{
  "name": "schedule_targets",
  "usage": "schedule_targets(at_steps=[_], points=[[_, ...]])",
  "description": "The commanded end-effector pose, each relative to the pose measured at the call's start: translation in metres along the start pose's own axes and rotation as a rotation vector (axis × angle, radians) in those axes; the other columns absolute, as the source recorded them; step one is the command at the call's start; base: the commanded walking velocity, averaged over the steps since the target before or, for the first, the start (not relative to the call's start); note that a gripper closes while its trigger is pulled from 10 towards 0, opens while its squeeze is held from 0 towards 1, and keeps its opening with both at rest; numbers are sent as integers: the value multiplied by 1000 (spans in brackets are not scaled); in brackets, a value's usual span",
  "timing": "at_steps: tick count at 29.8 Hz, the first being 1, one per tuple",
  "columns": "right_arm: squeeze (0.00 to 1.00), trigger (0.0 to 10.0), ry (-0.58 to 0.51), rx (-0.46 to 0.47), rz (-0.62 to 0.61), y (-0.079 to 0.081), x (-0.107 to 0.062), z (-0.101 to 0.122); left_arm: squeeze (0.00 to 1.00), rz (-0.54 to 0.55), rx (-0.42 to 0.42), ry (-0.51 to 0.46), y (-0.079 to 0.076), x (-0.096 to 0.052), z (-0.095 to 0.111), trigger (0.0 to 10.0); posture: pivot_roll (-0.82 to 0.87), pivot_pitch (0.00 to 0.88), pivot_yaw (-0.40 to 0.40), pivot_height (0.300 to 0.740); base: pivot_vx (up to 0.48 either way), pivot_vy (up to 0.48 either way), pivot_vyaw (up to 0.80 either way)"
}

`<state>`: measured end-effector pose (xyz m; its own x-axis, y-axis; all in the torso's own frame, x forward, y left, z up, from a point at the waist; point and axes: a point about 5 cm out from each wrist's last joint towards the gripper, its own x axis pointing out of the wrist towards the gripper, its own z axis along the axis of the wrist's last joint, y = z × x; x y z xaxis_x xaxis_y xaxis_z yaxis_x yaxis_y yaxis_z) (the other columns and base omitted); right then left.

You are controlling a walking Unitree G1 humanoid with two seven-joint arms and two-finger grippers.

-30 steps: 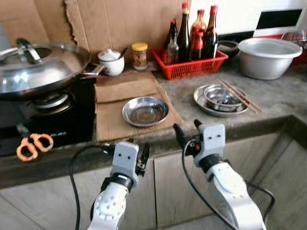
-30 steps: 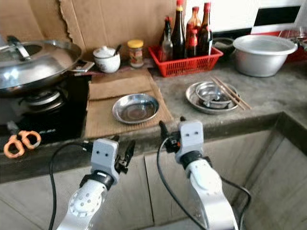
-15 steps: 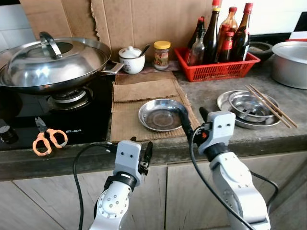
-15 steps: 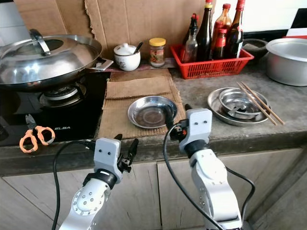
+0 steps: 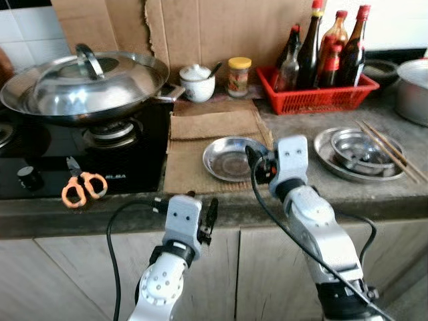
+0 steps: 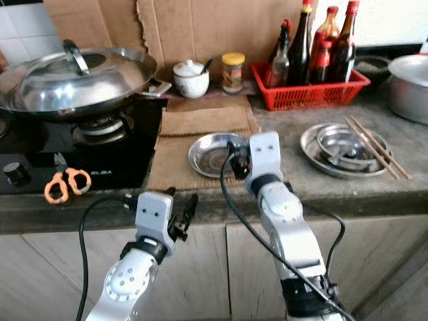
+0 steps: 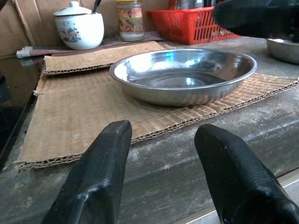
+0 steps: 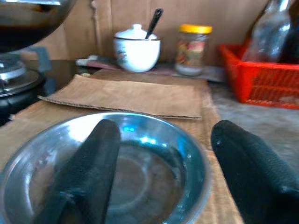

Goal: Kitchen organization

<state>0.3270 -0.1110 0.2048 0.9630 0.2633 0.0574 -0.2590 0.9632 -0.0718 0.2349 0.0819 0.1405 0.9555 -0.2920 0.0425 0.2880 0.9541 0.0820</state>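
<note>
A shallow steel dish (image 5: 227, 159) sits on a cardboard mat (image 5: 194, 157) on the counter. My right gripper (image 8: 167, 128) is open at the dish's near right rim. One finger (image 8: 88, 172) hangs over the inside of the dish (image 8: 140, 182) and the other finger (image 8: 247, 163) is outside the rim. In the eye views its black finger (image 5: 252, 159) overlaps that rim. My left gripper (image 5: 200, 198) is open and empty, low in front of the counter edge. It points at the dish (image 7: 182, 74) from a short way off.
A lidded wok (image 5: 87, 80) stands on the black stove at the left, with orange scissors (image 5: 81, 189) near the front edge. A white pot (image 5: 197, 72), a jar (image 5: 239, 67) and a red basket of bottles (image 5: 321, 90) line the back. Stacked steel plates with chopsticks (image 5: 361, 150) lie to the right.
The camera has shifted leftward across the scene. My right gripper has gone forward from in front of the counter edge to the dish's rim. The left gripper stays low and open.
</note>
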Motion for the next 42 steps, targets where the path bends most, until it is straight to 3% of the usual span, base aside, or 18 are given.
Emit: schedule_targets(at_steps=[1,5,6,8,9,20,24,31,37,42], points=[[1000,10000,21,58,12,1,9,5,0,9,0,10,0,-1,-2,10000,48,22,-10,740,0,0,0],[1000,10000,86,17,-6,0,21,6,0,11,-5,11,-1,-2,-2,10000,51,29,-15,740,0,0,0],[369,10000,129,4,-22,-2,26,6,0,11,-9,6,-2,-1,-1,10000,53,29,-16,740,0,0,0],[369,10000,142,2,-28,-3,28,6,0,11,-11,5,-2,-1,-1,10000,53,29,-18,740,0,0,0],[0,10000,165,8,-36,-4,30,6,0,12,-11,5,-1,-1,-1,10000,55,29,-18,740,0,0,0],[0,10000,297,57,-151,-26,51,15,0,16,-16,5,-2,-1,-1,10000,56,34,-26,740,0,0,0],[0,10000,394,58,-157,-27,51,5,0,17,-15,4,-2,-1,-1,10000,55,34,-24,740,0,0,0],[0,10000,451,83,-158,-27,51,0,0,17,-14,3,-1,-1,-1,10000,55,33,-20,740,0,0,0],[0,10000,563,203,-101,-23,48,-9,0,18,-11,1,-1,0,0,10000,57,34,-21,740,0,0,0],[0,10000,589,226,-94,-24,47,-12,0,18,-11,0,-1,0,0,10000,56,33,-21,740,0,0,0]])
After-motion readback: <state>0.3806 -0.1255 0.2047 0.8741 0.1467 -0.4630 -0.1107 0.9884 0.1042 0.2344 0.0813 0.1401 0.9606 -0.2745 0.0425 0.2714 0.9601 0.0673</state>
